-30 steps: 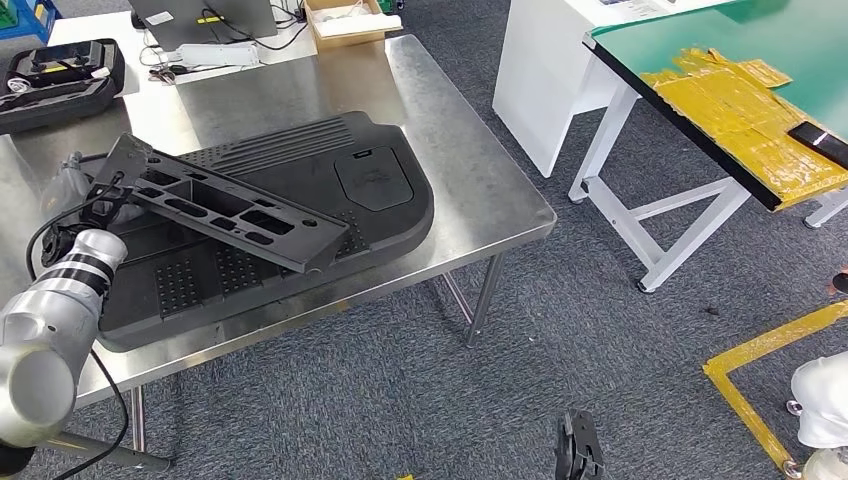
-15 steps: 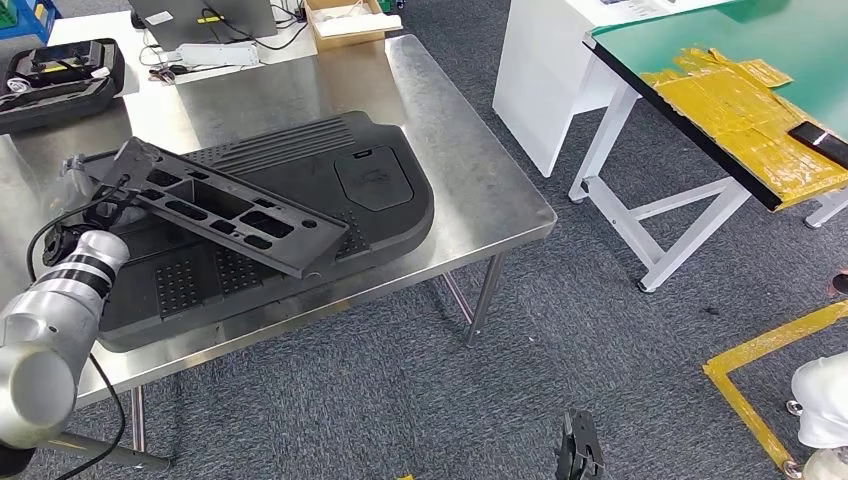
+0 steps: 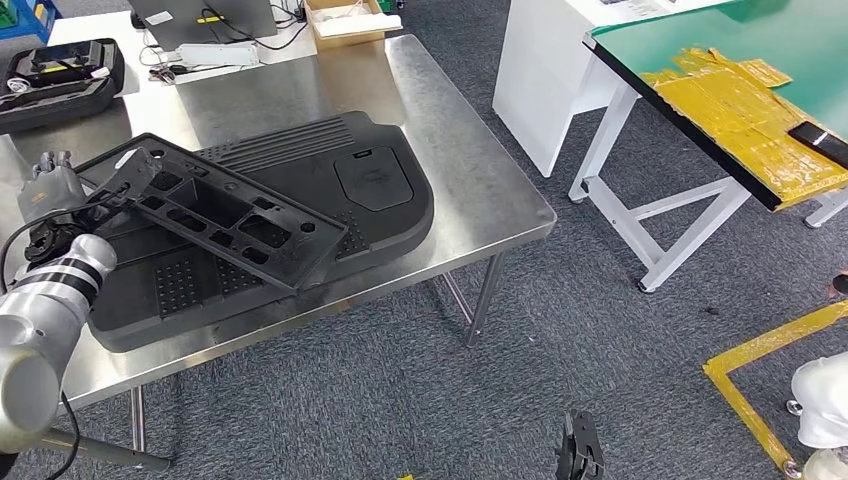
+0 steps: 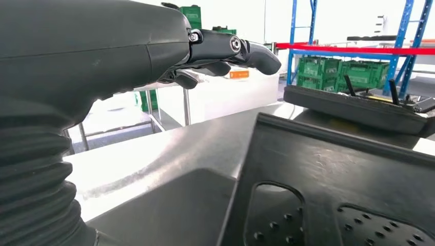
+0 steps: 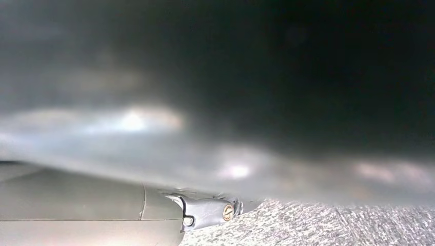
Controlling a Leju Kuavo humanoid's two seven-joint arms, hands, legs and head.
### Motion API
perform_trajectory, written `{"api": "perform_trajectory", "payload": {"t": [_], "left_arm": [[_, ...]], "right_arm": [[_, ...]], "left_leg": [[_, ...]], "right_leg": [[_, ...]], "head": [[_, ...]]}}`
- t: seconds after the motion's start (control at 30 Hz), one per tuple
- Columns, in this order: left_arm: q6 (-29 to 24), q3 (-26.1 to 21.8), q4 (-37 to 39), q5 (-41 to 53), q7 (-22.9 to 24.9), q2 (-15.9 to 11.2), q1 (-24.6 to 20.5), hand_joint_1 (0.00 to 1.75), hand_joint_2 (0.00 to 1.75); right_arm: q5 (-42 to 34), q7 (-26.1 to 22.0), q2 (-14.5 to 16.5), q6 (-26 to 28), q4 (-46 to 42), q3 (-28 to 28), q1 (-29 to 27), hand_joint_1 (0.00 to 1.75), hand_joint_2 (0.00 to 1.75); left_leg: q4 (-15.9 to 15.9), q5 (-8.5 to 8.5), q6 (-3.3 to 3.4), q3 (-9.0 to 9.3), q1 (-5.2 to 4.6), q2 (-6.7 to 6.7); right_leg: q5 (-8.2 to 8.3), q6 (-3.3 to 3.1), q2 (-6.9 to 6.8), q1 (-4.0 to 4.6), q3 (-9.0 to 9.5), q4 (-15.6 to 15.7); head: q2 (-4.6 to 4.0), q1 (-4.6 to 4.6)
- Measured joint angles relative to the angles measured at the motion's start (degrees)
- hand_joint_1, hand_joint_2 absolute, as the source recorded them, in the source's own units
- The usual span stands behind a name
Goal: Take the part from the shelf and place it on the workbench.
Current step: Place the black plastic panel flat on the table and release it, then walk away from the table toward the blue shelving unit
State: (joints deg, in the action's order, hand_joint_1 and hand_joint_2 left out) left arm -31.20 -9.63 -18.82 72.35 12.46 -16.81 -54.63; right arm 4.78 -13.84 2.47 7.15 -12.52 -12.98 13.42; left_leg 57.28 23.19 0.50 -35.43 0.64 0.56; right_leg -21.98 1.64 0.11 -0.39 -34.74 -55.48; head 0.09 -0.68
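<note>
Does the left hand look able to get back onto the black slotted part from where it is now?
Probably yes. The left hand sits open right beside the near end of the black slotted part, which lies atop the large black panel, with nothing between them.

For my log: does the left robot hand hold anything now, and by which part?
Nothing is held. The left robot hand has its fingers free in the air, beside the long black part, which lies across the big black panel.
</note>
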Motion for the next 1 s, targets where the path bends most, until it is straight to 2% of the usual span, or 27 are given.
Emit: {"api": "perform_trajectory", "payload": {"t": [0.07, 0.73, 0.87, 0.9, 0.97, 1.0], "left_arm": [[-0.3, 0.1, 0.0, 0.1, -0.1, -0.3, 0.1, 0.0, 0.0], [-3.7, -1.8, 0.0, -1.3, -2.0, -1.6, 1.8, 0.0, 0.0], [-3.7, -2.3, 0.0, -1.5, -2.3, -1.7, 1.8, 0.0, 0.0], [-3.7, -2.4, 0.0, -1.5, -2.3, -1.8, 1.8, 0.0, 0.0], [-3.7, -2.7, 0.0, -1.5, -2.3, -1.9, 1.7, 0.0, 0.0], [-3.7, -2.8, 0.0, -1.5, -2.3, -1.9, 1.6, 0.0, 0.0]], "right_arm": [[0.1, 0.0, 0.0, 0.0, 0.0, -0.2, 0.0, 0.0, 0.0], [1.0, 0.0, 0.0, 0.0, 0.0, -1.3, 0.0, 0.0, 0.0], [1.1, 0.0, 0.1, 0.0, 0.0, -1.4, 0.0, 0.0, 0.0], [1.1, 0.0, 0.2, 0.0, 0.0, -1.4, 0.0, 0.0, 0.0], [1.2, 0.0, 0.2, 0.0, 0.0, -1.4, 0.1, 0.0, 0.0], [1.2, 0.0, 0.2, 0.0, 0.0, -1.4, 0.1, 0.0, 0.0]], "left_leg": [[0.0, 0.0, 0.0, -0.01, 0.0, 0.0], [0.0, 0.0, 0.0, -0.03, 0.0, 0.02], [0.2, 0.16, 0.52, -0.12, -0.39, 0.06], [0.0, 0.02, 0.76, 0.04, -0.2, 0.02], [-0.5, -0.34, 1.17, 0.39, 0.17, -0.14], [-0.7, -0.46, 1.31, 0.51, 0.35, -0.21]], "right_leg": [[0.0, 0.0, 0.0, 0.0, 0.0, 0.0], [0.0, 0.0, -0.01, 0.0, -0.03, 0.0], [0.2, 0.38, -0.04, -0.25, 0.12, 0.3], [0.13, 0.49, -0.04, -0.3, -0.06, 0.1], [-1.14, 0.46, -0.03, -0.33, -1.24, -2.1], [-2.54, 0.31, -0.03, -0.39, -2.65, -5.0]], "head": [[0.0, 0.0], [0.0, 0.0], [0.0, 0.02], [0.0, 0.03], [0.0, -0.06], [0.0, -0.1]]}}
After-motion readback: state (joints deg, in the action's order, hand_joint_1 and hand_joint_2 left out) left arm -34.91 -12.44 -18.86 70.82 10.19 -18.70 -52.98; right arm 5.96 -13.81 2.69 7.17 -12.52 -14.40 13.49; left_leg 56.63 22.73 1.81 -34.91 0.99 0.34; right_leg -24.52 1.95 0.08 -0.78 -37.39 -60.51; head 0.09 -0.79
